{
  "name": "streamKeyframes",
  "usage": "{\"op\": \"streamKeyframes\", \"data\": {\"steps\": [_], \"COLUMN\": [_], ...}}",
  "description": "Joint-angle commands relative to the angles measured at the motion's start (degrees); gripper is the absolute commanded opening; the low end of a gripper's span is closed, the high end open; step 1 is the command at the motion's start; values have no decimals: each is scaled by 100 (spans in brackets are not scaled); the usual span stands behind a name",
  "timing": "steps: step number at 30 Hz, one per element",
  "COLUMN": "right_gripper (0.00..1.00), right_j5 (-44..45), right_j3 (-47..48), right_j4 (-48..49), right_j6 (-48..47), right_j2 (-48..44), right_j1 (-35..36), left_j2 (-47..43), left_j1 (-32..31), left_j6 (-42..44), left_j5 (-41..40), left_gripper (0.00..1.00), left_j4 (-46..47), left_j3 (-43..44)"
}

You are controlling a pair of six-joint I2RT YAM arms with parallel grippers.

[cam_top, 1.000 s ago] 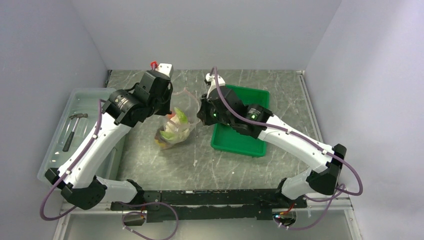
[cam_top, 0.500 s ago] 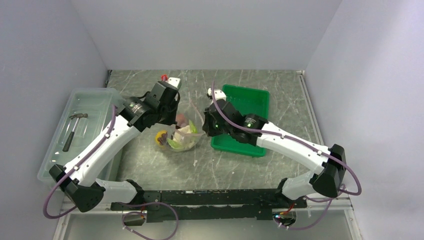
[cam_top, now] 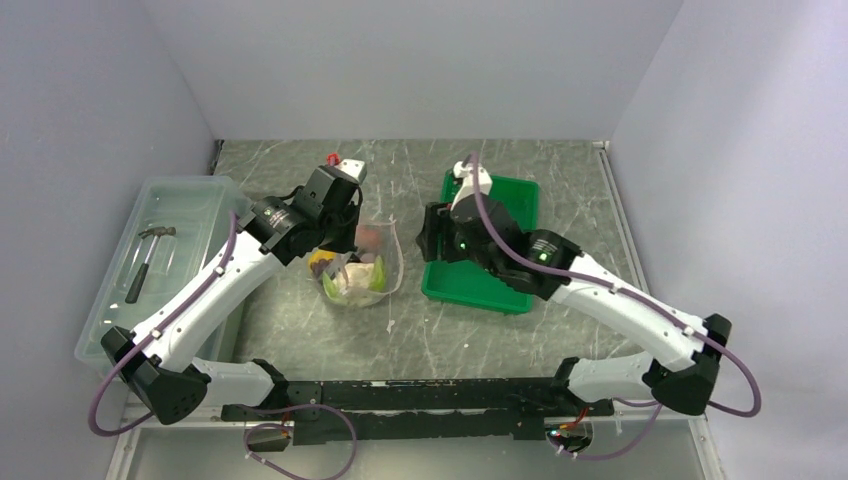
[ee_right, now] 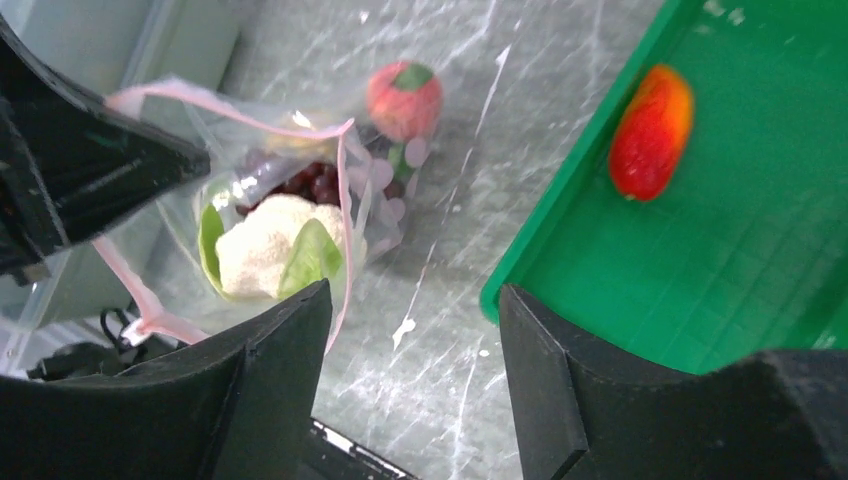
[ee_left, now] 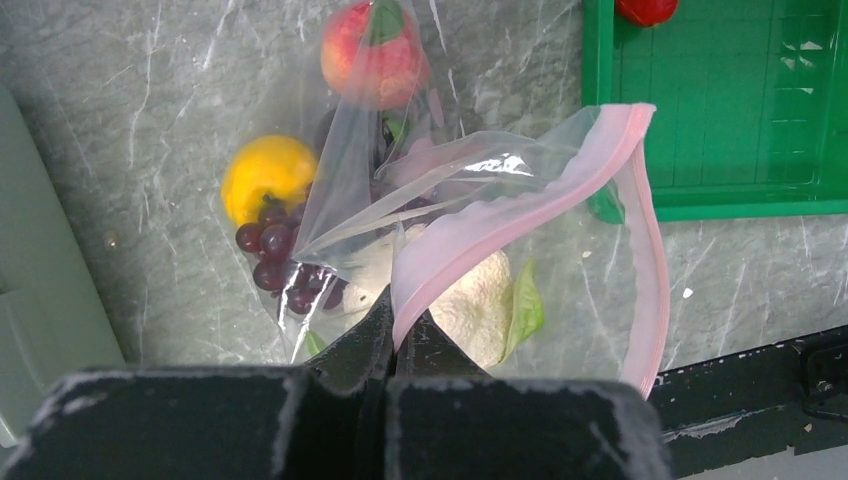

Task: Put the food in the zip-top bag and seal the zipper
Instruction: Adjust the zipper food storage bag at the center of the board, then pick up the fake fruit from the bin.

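The one food piece not yet bagged, a red-orange piece (ee_right: 652, 130), lies on the floor of the green tray (ee_right: 740, 250). In the right wrist view it sits ahead of the right pincer (ee_right: 415, 300) and off to its right, just inside the tray rim. Its long axis runs steeply up that view, roughly along the rim. The right pincer is spread and empty, over the bench (ee_left: 150, 100) between bag and tray. It is clearly the nearer arm, and by my reading a short reach forward and rightward would set its fingers across the piece's narrow width. The left pincer (ee_left: 395, 335) is pressed together on the zip-top bag (ee_left: 345, 190), pinching the pink zipper (ee_left: 500, 215) at one side so the mouth gapes toward the tray. Inside lie the grape bunch (ee_left: 285, 275), the orange-yellow fruit (ee_left: 268, 175) and the leafy vegetable (ee_left: 480, 305). A pink-red fruit (ee_left: 372, 65) seems to sit under the plastic at the bag's far end, though I cannot be sure. The translucent bin (cam_top: 190, 215), on the left, holds a hammer (cam_top: 145, 262).
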Motion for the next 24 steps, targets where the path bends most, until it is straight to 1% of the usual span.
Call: {"op": "streamKeyframes", "data": {"steps": [1, 4, 5, 11, 16, 24], "right_gripper": [68, 71, 72, 79, 79, 79], "right_j5": [902, 1013, 893, 194, -476, -1033], "right_j3": [430, 447, 392, -36, -489, -778], "right_j4": [-416, -559, -576, -399, 22, 583], "right_j6": [-297, -414, -521, -858, -926, -912], "right_j2": [-361, -467, -512, -387, 4, 942], "right_j1": [-115, -368, -674, -1629, -2227, -2702], "left_j2": [-148, -160, -131, -158, -143, -202], "left_j1": [-1, 0, 1, 3, 1, -4], "left_j6": [-45, -31, -27, -44, -44, -52], "left_j5": [8, -3, -12, 31, 21, 31], "left_gripper": [0, 0, 0, 0, 0, 0], "left_j4": [299, 326, 313, 379, 363, 336], "left_j3": [104, 116, 162, 209, 227, 201]}}
